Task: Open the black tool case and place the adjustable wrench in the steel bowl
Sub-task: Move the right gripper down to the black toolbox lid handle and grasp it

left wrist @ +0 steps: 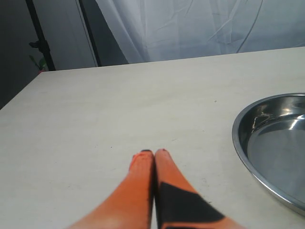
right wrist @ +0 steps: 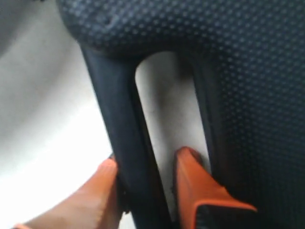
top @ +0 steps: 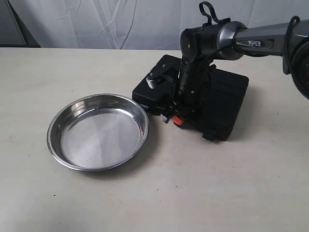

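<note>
Black tool case (right wrist: 248, 71) handle in right gripper (right wrist: 145, 176)

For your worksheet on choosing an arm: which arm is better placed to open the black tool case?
Right. The right gripper already straddles the handle bar of the black tool case, a finger either side. The left gripper is shut over bare table beside the steel bowl.

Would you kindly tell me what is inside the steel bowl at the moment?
Nothing shows inside the steel bowl: only its bare shiny bottom and reflections. The black tool case beside it is shut, so its contents cannot be seen.
</note>
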Robot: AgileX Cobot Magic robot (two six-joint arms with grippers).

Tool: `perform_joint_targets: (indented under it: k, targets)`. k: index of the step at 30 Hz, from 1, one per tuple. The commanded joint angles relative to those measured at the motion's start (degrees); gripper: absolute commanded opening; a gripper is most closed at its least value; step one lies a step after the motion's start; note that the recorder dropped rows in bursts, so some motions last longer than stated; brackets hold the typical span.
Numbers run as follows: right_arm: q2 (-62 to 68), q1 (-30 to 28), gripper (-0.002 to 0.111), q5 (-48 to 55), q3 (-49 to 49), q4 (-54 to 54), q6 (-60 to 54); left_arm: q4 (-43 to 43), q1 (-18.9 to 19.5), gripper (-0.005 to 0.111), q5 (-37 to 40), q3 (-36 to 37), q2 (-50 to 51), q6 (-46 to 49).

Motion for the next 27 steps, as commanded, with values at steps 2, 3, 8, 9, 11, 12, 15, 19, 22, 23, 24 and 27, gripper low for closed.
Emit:
perform_joint_targets:
  k: [2, 3, 8, 9, 11, 12, 15, 19, 22, 23, 24, 27]
  targets:
    - [-1.6, -0.1, 0.0, -0.1, -0.5, -0.5, 0.6, 0.0, -0.2, 0.0, -0.9, -0.1, -0.2, -0.3]
    - [-2.0, -0.1, 0.002, 0.0, -0.5, -0.5, 0.6, 0.0, -0.2, 0.0, -0.9, -0.1, -0.2, -0.3]
    - [-2.1, -0.1, 0.025, 1.9, -0.5, -0.4, 0.9, 0.0, -0.2, 0.0, -0.9, -0.1, -0.2, -0.3]
    - [-2.1, -0.1, 0.029, 2.1, -0.5, -0.4, 1.8, 0.0, -0.2, 0.0, -0.9, -0.1, -0.2, -0.3]
    - [-2.1, -0.1, 0.028, 2.5, -0.5, -0.9, 2.9, 0.0, -0.2, 0.0, -0.9, -0.1, -0.2, -0.3]
    - [-2.1, -0.1, 0.028, 3.0, -0.5, -0.9, 2.9, 0.0, -0.2, 0.0, -0.9, -0.1, -0.2, -0.3]
    - [-2.1, -0.1, 0.028, 3.1, -0.5, -0.9, 3.4, 0.0, -0.2, 0.0, -0.9, -0.1, -0.2, -0.3]
    - [-2.1, -0.1, 0.015, 3.1, -0.5, -1.7, 3.4, 0.0, -0.2, 0.0, -0.9, -0.1, -0.2, -0.3]
    - [-2.4, -0.1, -0.001, 4.0, -0.5, -1.8, 3.4, 0.0, -0.2, 0.0, -0.9, -0.1, -0.2, -0.3]
    - [-2.4, -0.1, -0.001, 4.3, -0.5, -1.8, 3.4, 0.0, -0.2, 0.0, -0.9, -0.1, -0.2, -0.3]
    - [-2.6, 0.1, -0.001, 4.6, -0.5, -1.8, 3.4, 0.0, -0.2, 0.0, -0.9, -0.1, -0.2, -0.3]
    - [-3.4, 0.1, -0.001, 5.5, -0.5, -0.3, 3.4, 0.0, -0.2, 0.0, -0.9, -0.1, -0.2, -0.3]
